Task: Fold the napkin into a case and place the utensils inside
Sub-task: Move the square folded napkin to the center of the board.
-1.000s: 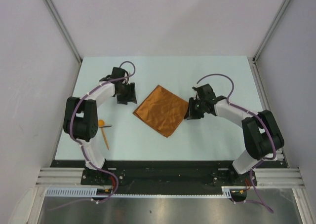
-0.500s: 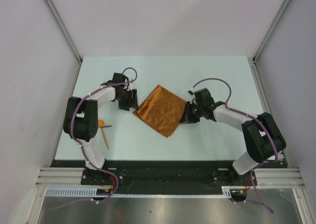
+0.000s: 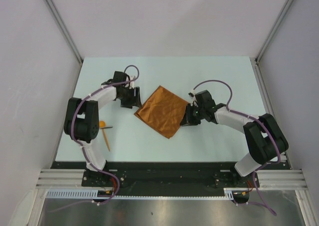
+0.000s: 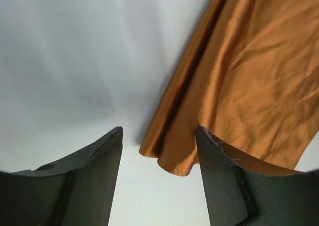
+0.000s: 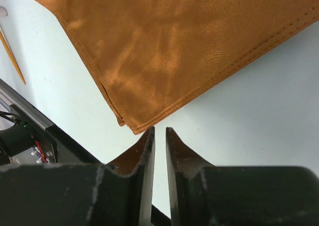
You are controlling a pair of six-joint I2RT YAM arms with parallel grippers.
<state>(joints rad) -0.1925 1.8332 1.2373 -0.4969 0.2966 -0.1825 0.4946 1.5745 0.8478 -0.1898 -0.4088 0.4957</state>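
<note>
The rust-orange napkin (image 3: 162, 110) lies as a diamond in the middle of the table, its left edge slightly rumpled. My left gripper (image 3: 131, 99) is at the napkin's left corner, open; in the left wrist view that lifted corner (image 4: 172, 156) sits between the two fingertips of the gripper (image 4: 158, 136). My right gripper (image 3: 188, 116) is at the napkin's right side. In the right wrist view its jaws (image 5: 160, 131) stand a narrow gap apart with nothing between them, just short of the hemmed corner (image 5: 134, 126). The orange utensils lie at the left: a spoon (image 3: 102, 124) and a stick (image 3: 106, 140).
The pale table (image 3: 219, 76) is walled by white panels on three sides. A black rail (image 3: 164, 169) runs along the near edge, and it also shows in the right wrist view (image 5: 30, 131). The stick (image 5: 12, 56) appears there too.
Both grippers have closed in on the napkin from either side, the left one to its left corner, the right one to its lower right edge. The napkin looks unchanged.
</note>
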